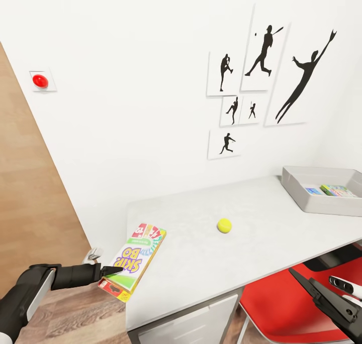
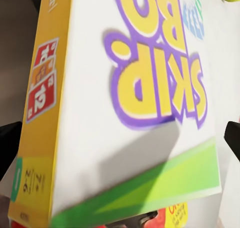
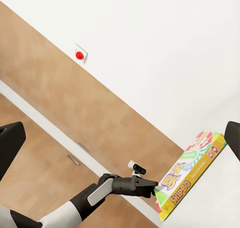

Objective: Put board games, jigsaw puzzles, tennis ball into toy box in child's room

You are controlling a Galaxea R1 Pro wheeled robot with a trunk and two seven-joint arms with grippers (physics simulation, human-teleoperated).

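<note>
Clamped on the near end of the board game (image 1: 133,261), the left gripper (image 1: 111,271) is pinching the flat card box by its short red edge, presumably because that leaves the long body free to be carried forward and slid into a bin; the box is tilting, its far end hanging over the near left corner of the table (image 1: 201,263), and whether it is touching the top I cannot tell; in the left wrist view the box (image 2: 135,103) is lying close against the camera, lettered face up; from the right wrist camera the same box (image 3: 192,175) is showing its lettered face with the left gripper (image 3: 152,185) closed on its lower end. The right gripper (image 1: 311,291) is hanging low at the near right, over the red chair (image 1: 281,304), its two fingers spread and holding nothing, probably kept free for the next pick. Further in, the tennis ball (image 1: 224,226) is sitting alone on the light grey top, well apart from the game and from the bin. At the far right the toy box (image 1: 301,193) is resting on the table beside the wall, with something multicoloured already lying flat inside; I judge the game needs carrying right across the top to reach it. Behind, baseball silhouettes (image 1: 266,78) are hanging on the wall, and a red button (image 1: 40,81) further left.
</note>
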